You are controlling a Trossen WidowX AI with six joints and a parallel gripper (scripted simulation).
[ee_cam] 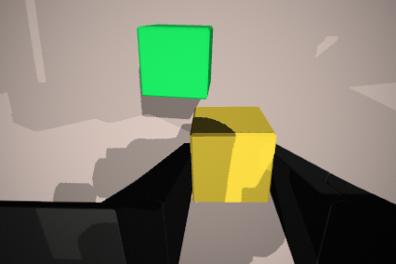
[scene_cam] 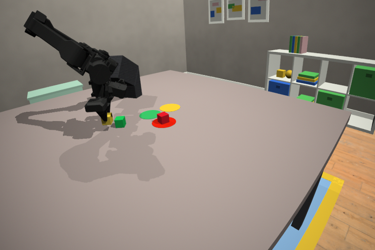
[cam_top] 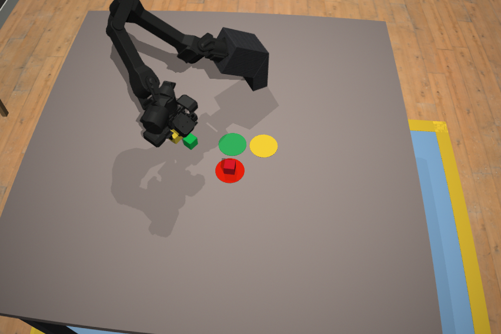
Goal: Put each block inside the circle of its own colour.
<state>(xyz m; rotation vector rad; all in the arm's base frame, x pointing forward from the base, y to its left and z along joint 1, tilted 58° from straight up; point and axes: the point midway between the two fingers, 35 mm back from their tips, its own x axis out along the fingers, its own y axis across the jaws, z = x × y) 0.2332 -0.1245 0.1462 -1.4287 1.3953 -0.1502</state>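
Observation:
My gripper (ee_cam: 229,151) is shut on the yellow block (ee_cam: 231,154), low over the table; the block also shows in the top view (cam_top: 175,136) and in the exterior view (scene_cam: 107,119) under the black fingers (scene_cam: 104,116). The green block (cam_top: 190,141) lies on the table just beside it, apart from it in the wrist view (ee_cam: 175,60). The red block (cam_top: 229,166) sits inside the red circle (cam_top: 229,174). The green circle (cam_top: 231,143) and the yellow circle (cam_top: 263,145) lie empty to the right of the gripper.
The arm's black base box (cam_top: 243,56) stands behind the circles. The table's right edge (cam_top: 404,160) drops to a blue and yellow floor mat. A white shelf (scene_cam: 321,80) stands beyond the table.

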